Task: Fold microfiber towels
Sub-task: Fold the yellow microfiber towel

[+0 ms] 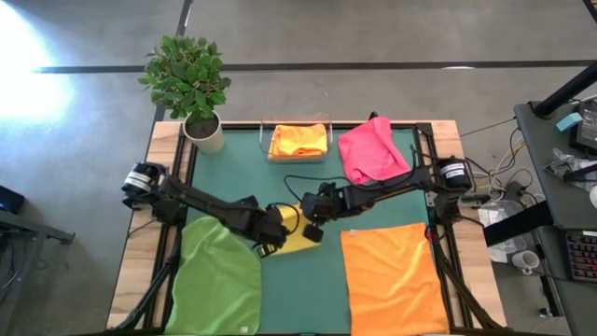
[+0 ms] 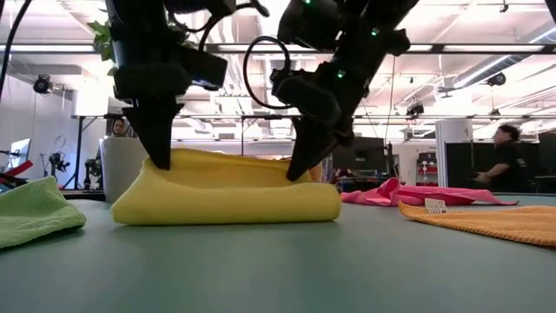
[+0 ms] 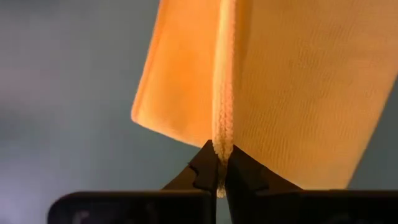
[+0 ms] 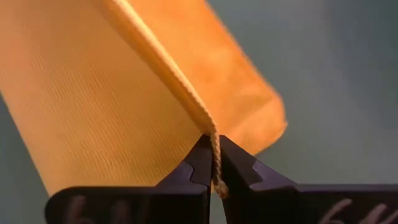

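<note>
Yellow and softly napped, the folded microfiber towel [image 2: 228, 193] lies as a thick rounded pad on the smooth green surface [image 1: 312, 285], and it serves as the landmark for everything else. Both claws grip it: the left claw [image 3: 222, 167] is pinched tight on a corded, stitched hem at one end, and the right claw [image 4: 213, 163] is clamped the same way on the ribbed hem at the other end, each lifting its edge a little above the fold. Left of the yellow towel lies the green towel [image 1: 220, 275], fuzzy and loosely spread, draping toward the near edge of the surface. Right of it lies a flat, nearly square orange towel [image 1: 392, 278] with a fine woven grain. Beyond the yellow towel, toward the far edge, a crumpled pink towel [image 1: 371, 149] sits in a soft heap, and beside that a folded orange towel [image 1: 298, 140] rests in a clear plastic tray [image 1: 268, 126]. Farther left of the tray stands a leafy potted plant [image 1: 190, 79] in a pale pot.
</note>
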`<state>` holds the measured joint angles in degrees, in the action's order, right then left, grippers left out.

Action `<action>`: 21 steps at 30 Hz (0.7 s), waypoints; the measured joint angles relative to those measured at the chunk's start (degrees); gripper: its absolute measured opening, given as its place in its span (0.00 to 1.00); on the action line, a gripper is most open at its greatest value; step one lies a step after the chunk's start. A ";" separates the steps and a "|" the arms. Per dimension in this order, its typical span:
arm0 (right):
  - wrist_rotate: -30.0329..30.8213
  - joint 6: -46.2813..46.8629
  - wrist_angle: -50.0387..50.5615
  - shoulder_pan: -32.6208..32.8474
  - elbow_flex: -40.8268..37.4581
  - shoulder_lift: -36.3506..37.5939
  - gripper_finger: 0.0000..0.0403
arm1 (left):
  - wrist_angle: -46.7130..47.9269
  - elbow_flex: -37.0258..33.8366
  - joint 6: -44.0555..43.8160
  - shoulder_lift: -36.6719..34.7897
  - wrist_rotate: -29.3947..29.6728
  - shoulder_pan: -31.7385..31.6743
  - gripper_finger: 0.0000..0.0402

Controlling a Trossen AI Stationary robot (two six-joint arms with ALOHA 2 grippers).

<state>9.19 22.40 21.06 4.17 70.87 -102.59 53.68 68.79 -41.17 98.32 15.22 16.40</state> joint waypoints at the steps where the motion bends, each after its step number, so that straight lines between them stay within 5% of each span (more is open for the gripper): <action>1: 0.07 -0.05 -0.29 -0.38 0.16 0.00 0.02 | -0.08 -0.34 0.00 0.00 0.00 -0.25 0.00; 9: -0.19 -0.12 -0.76 -2.98 0.85 0.00 0.02 | -0.28 -2.73 0.03 0.00 1.96 -1.48 0.03; 21: 0.05 0.98 0.33 -3.67 0.75 0.00 0.04 | 0.12 -2.52 0.11 0.00 6.34 -1.48 0.28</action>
<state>9.23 23.38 21.39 0.50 71.61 -102.59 53.81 66.27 -41.06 98.32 21.56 14.92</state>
